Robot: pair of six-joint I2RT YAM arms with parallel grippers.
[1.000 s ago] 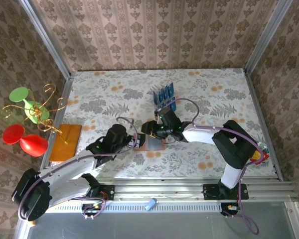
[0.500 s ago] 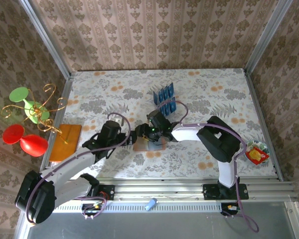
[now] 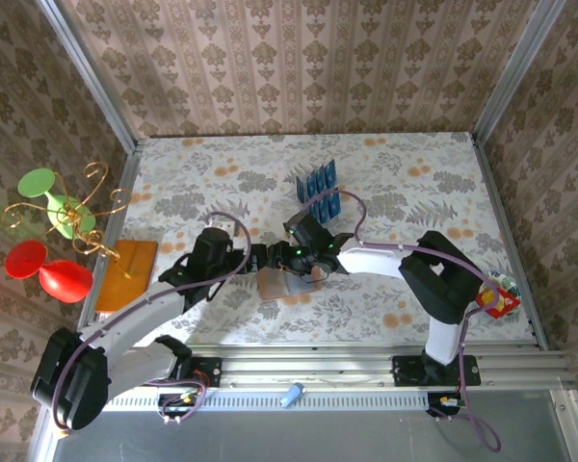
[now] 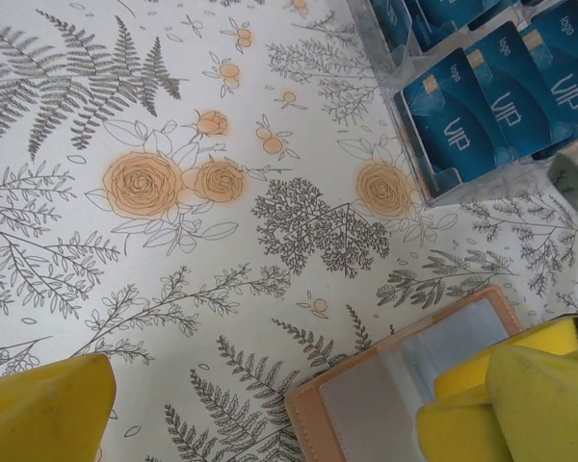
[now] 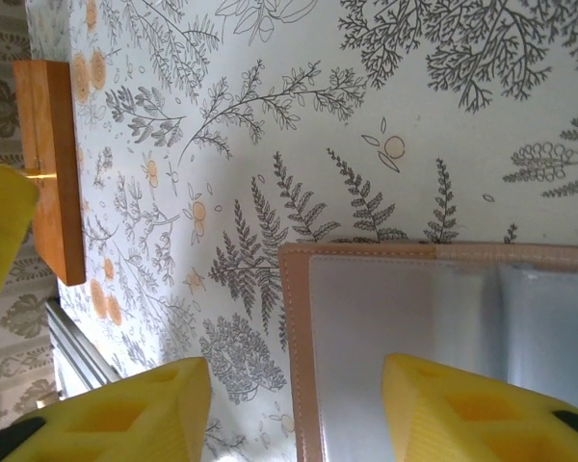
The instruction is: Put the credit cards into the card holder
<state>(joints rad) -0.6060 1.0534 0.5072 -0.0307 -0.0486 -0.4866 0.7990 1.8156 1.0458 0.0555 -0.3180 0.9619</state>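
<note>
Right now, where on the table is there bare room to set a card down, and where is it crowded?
Free: the far left cloth between the back wall and the card rack; the far right stretch between rack and right rail. Crowded: the middle, where the left arm and right arm meet over the open wallet near the rack.

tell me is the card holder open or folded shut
Open. The card holder lies spread flat, its grey inner pockets facing up inside the tan stitched border.
</note>
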